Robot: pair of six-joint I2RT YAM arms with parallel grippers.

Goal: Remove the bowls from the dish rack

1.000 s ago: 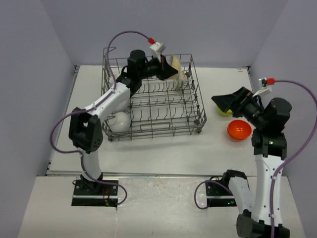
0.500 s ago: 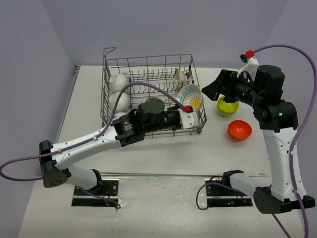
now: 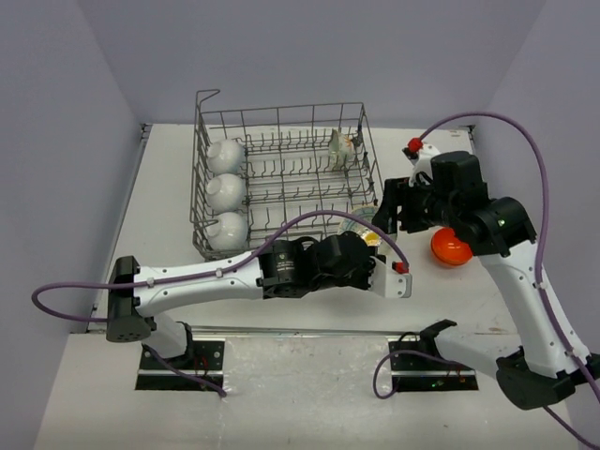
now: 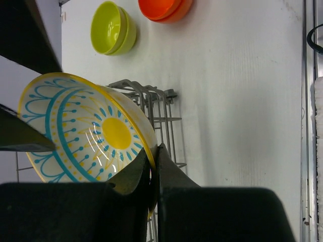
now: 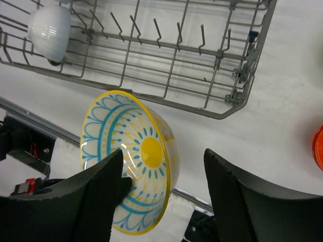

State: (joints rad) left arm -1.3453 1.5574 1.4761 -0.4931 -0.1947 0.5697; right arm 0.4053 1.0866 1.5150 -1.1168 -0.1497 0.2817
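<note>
Where the arms met: just off the near right corner of the rack [image 3: 373,173], above the table [image 3: 427,155].
Left gripper [image 4: 152,160]: fingers pressed together on the rim of the patterned bowl [image 4: 83,128], one inside the rim and one outside; the arm reached from the near left across to the right.
Patterned bowl: held off the table and tipped onto its side, outside the rack and just near of its corner; the blue-and-yellow inside faced the right wrist camera.
Right gripper [image 5: 164,155]: fingers apart, one on each side of the patterned bowl; one of the fingers [image 5: 103,194] overlapped the lower inside of the bowl, and the other stood clear of the outer wall with a gap; whether the first one touched could not be told.
White bowls [image 3: 226,192]: three in a row down the left side of the rack, from far to near.
Second patterned bowl [image 3: 342,145]: in the far right corner of the rack, propped among the tines.
Green bowls [image 4: 113,27]: on the table right of the rack, seemingly two nested.
Orange bowls [image 4: 165,7]: on the table just beside the green ones, also seemingly nested.
</note>
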